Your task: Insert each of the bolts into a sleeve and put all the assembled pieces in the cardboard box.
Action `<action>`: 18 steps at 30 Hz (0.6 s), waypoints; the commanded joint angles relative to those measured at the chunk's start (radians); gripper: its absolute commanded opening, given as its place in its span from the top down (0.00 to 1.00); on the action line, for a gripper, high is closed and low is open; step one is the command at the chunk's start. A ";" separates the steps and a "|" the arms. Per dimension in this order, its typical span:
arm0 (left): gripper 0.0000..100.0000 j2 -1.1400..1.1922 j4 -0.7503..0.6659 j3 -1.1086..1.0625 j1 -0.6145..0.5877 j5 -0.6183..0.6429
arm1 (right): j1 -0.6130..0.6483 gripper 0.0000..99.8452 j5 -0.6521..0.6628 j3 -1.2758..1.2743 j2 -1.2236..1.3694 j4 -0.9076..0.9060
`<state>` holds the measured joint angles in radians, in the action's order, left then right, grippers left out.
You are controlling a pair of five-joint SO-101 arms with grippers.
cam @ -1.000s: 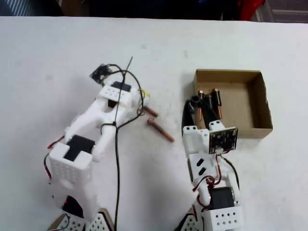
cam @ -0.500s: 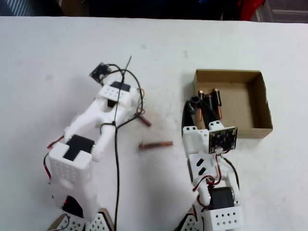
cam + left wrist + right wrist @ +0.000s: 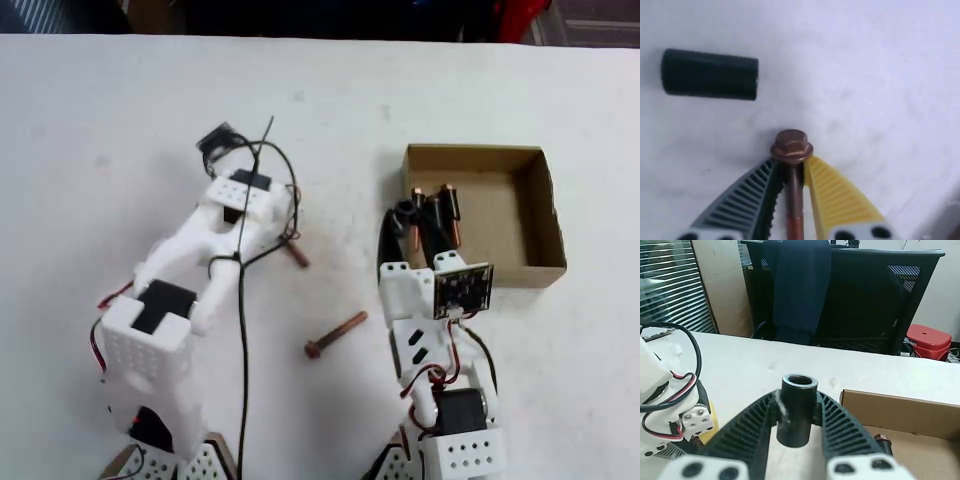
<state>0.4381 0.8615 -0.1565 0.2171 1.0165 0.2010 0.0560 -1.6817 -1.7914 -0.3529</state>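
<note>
**Left tool** (image 3: 792,172): mine, closed on the held bolt (image 3: 791,146). One finger is grey and the other yellow. The copper shank runs between them, and the flanged hex head sits just past the tips, low over the tabletop (image 3: 120,100).

**Lying sleeve** (image 3: 710,74): black, on its side on the tabletop. It is near the held bolt's head but apart from it.

**Right tool** (image 3: 798,415): mine, closed on the upright sleeve (image 3: 799,387). This sleeve is black, with its open bore facing up and a ribbed black finger pressed to each flank. The tool stands at the near corner of the cardboard box (image 3: 548,215), on the side facing my left arm.

**Loose bolt** (image 3: 336,334): copper, lying flat and slantwise on the tabletop between my two arms. Its head end points toward the arm bases, and neither tool touches it.

**Cardboard box**: open-topped, resting on the tabletop beside my right arm.

**Box contents**: copper pieces (image 3: 450,208) lie close to the wall nearest the right tool. I cannot tell whether each one wears a sleeve. From the right wrist, one copper end shows just inside the wall.
</note>
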 commanded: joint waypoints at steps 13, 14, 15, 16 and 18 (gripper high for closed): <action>0.93 -0.007 0.167 0.034 -0.128 -0.847 | -0.012 0.98 0.000 -0.008 -0.008 -0.002; 0.93 -0.004 0.187 0.041 -0.127 -0.858 | -0.012 0.98 0.000 -0.008 -0.008 -0.002; 0.93 -0.004 0.210 0.046 -0.125 -0.861 | -0.012 0.98 0.000 -0.008 -0.008 -0.002; 0.92 -0.001 0.232 0.057 -0.122 -0.862 | -0.012 0.98 0.000 -0.008 -0.008 -0.002; 0.90 0.001 0.272 0.075 -0.122 -0.865 | -0.012 0.98 0.000 -0.008 -0.008 -0.002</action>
<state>0.4381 1.0656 -0.1151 0.1235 0.1711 0.2010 0.0560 -1.6817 -1.7914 -0.3529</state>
